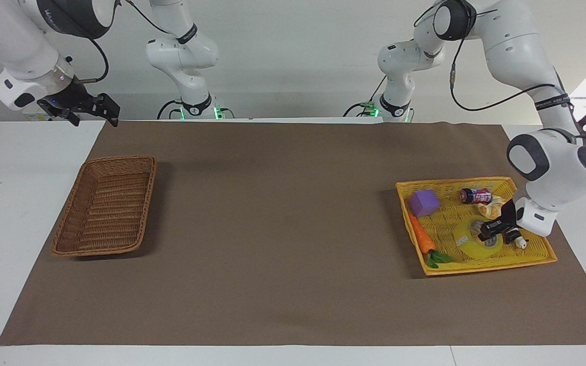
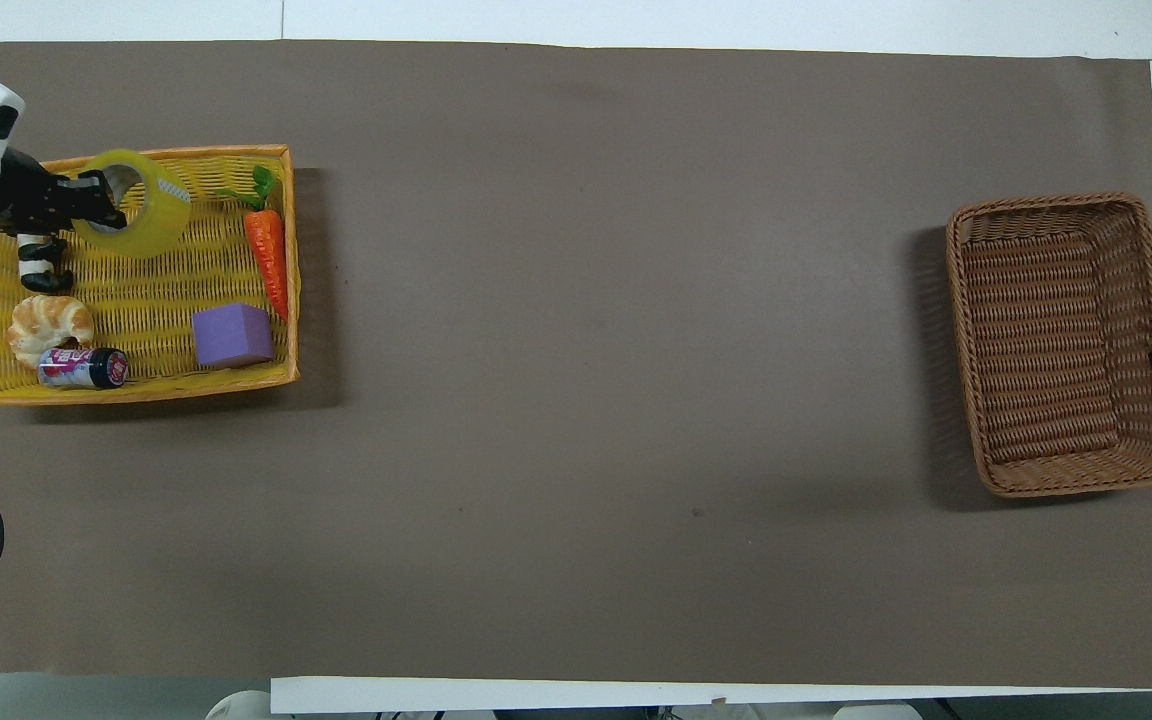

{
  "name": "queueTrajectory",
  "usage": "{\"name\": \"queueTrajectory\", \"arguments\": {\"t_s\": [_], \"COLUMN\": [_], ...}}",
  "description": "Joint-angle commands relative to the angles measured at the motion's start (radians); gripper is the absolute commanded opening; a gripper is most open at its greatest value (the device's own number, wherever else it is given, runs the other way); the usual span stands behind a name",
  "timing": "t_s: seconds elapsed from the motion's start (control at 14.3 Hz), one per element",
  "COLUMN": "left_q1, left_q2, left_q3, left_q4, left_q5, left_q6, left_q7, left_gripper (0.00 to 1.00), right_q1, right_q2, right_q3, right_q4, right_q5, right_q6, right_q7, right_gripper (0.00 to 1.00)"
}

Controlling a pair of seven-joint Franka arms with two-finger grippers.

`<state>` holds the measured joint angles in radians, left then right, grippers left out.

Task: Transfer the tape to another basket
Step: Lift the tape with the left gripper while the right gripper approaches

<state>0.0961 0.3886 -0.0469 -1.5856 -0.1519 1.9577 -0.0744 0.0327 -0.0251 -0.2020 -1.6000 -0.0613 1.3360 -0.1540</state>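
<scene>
The yellow tape roll (image 1: 468, 240) hangs tilted in my left gripper (image 1: 489, 232), whose fingers are shut on its rim, one of them inside the core. It is held a little above the yellow tray (image 1: 476, 270). In the overhead view the tape (image 2: 141, 208) and the left gripper (image 2: 96, 205) show over the part of the tray farthest from the robots. The brown wicker basket (image 1: 107, 208) stands empty at the right arm's end of the table, also in the overhead view (image 2: 1056, 340). My right gripper (image 1: 94, 109) waits in the air beside the basket.
The yellow tray (image 2: 126, 395) holds a carrot (image 2: 268, 255), a purple cube (image 2: 231, 335), a croissant (image 2: 48, 325), a small can (image 2: 86, 368) and a small black-and-white object (image 2: 36, 270). A brown mat (image 1: 283, 229) covers the table between tray and basket.
</scene>
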Motion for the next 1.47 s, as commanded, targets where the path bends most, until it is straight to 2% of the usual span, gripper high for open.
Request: {"name": "queueTrajectory", "arguments": {"t_s": [0.0, 0.07, 0.21, 0.35, 0.49, 0.63, 0.84, 0.91, 1.12, 1.4], "left_q1": [-0.105, -0.146, -0.305, -0.431, -0.545, -0.601, -0.599, -0.595, -0.589, -0.598], "left_q2": [-0.115, -0.120, -0.123, -0.123, -0.134, -0.137, -0.135, -0.135, -0.135, -0.135], "left_q3": [0.002, -0.001, 0.002, 0.001, 0.002, 0.002, 0.007, 0.012, 0.015, 0.013], "left_q4": [-0.004, -0.004, -0.007, 0.013, 0.012, 0.012, 0.012, 0.012, 0.012, 0.013], "left_q5": [-0.038, -0.114, -0.205, -0.204, -0.203, -0.195, -0.193, -0.193, -0.190, -0.189], "left_q6": [-0.115, -0.143, -0.137, -0.135, -0.151, -0.126, -0.097, -0.109, -0.105, -0.106], "left_q7": [-0.128, -0.204, -0.306, -0.424, -0.444, -0.481, -0.482, -0.481, -0.481, -0.482], "left_gripper": [0.00, 0.00, 0.00, 0.00, 0.00, 0.00, 0.00, 0.00, 0.00, 0.00], "right_q1": [-0.007, -0.007, -0.007, -0.007, -0.007, -0.007, -0.002, 0.004, 0.010, 0.090], "right_q2": [-0.022, -0.022, -0.022, -0.024, -0.022, -0.022, -0.035, -0.036, -0.036, 0.077], "right_q3": [0.007, 0.007, 0.007, 0.007, 0.007, 0.007, 0.024, 0.033, 0.038, 0.039], "right_q4": [-0.029, -0.029, -0.029, -0.029, -0.029, -0.028, -0.026, -0.035, -0.141, -0.270], "right_q5": [-0.003, -0.003, -0.003, -0.003, -0.003, -0.003, 0.009, 0.074, 0.408, 0.945], "right_q6": [0.015, 0.015, 0.015, 0.015, 0.015, 0.009, 0.003, 0.046, 0.234, 0.472], "right_q7": [-0.016, -0.016, -0.016, -0.016, -0.016, -0.019, -0.019, -0.028, -0.047, -0.042], "right_gripper": [1.00, 1.00, 1.00, 0.99, 1.00, 1.00, 1.00, 1.00, 0.99, 1.00]}}
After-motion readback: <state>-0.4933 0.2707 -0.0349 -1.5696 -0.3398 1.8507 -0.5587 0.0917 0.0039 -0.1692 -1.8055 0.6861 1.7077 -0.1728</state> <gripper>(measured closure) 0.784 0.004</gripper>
